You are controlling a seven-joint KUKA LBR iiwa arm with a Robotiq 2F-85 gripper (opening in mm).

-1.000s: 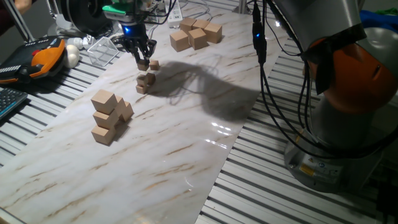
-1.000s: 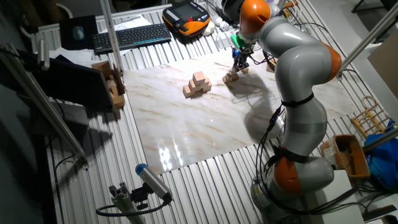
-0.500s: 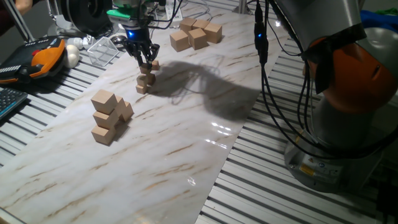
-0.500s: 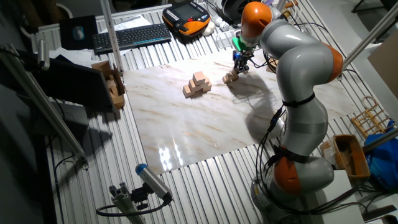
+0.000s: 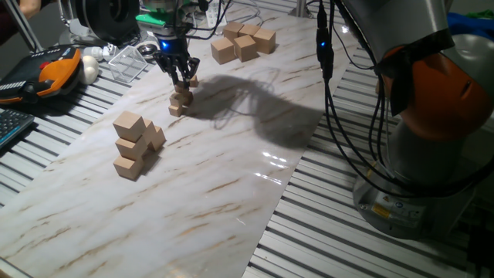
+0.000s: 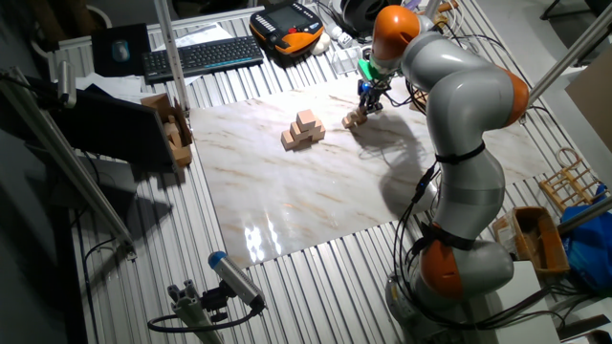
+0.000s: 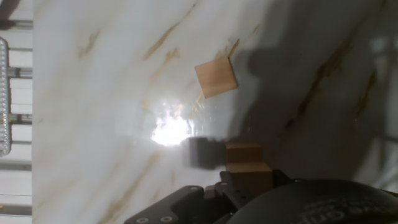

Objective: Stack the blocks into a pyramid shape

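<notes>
While the medium cubes (image 5: 135, 144) and the large cubes (image 5: 243, 40) were left where they had been a second earlier, the gripper (image 5: 183, 79) was found shifted slightly toward the small stack (image 5: 180, 101) on the marble board (image 5: 231, 170), and lower over it. One tiny block (image 7: 250, 175) was seen clamped between the fingers (image 5: 177, 71), just above another block (image 7: 243, 153) of the stack. A loose block (image 7: 216, 77) lay apart on the board, beside the stack. From the other fixed view the gripper (image 6: 367, 100) was seen above the same blocks (image 6: 356, 118).
</notes>
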